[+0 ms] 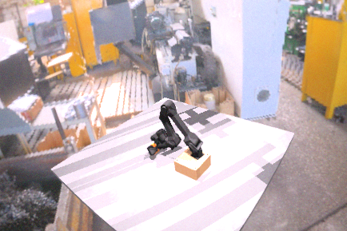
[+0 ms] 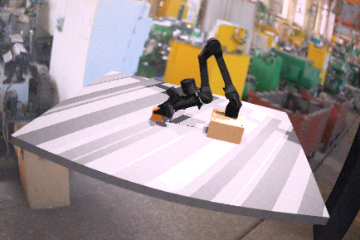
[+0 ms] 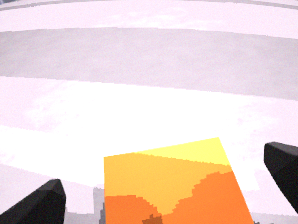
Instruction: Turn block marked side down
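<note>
The block (image 1: 154, 145) (image 2: 157, 115) (image 3: 167, 192) sits on the table (image 1: 132, 194) (image 2: 166, 160) (image 3: 150, 60), left of the wooden base. The gripper (image 1: 153, 150) (image 2: 159, 112) (image 3: 166, 172) is spread wide, nothing pinched. In the wrist view the block lies between the two fingertips, nearer the right one in that picture (its long axis, I can't tell). That view shows the gap on each side; the exterior view shows the arm's low slant, and neither shows a mark.
</note>
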`<state>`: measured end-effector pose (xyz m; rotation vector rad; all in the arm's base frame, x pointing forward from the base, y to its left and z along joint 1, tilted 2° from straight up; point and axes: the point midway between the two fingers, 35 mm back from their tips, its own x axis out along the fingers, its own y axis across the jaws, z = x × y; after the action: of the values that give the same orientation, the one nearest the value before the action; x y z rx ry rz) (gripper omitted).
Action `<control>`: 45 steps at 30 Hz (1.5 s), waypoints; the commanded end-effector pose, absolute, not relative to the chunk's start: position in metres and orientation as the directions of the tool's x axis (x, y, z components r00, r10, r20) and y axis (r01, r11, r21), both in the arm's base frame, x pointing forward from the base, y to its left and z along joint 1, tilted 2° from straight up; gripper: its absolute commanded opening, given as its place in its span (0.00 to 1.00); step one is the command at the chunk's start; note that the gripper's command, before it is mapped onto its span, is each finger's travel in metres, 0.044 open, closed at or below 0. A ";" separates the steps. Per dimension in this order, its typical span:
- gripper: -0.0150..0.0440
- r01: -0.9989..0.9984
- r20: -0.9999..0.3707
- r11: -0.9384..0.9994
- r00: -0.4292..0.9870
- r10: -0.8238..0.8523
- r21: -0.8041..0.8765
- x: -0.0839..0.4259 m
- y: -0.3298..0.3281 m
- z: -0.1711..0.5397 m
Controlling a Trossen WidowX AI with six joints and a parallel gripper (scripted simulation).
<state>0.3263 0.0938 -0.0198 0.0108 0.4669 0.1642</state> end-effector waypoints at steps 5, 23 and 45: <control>1.00 -0.159 -0.568 0.987 0.810 0.148 0.030 0.339 0.097 -0.019; 1.00 -0.155 -0.834 0.987 0.538 0.121 0.043 0.310 0.088 0.050; 1.00 -0.157 -0.903 0.987 0.419 0.099 0.036 0.318 0.090 0.054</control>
<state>0.3098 0.0879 0.0503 -0.0542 1.0538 0.1604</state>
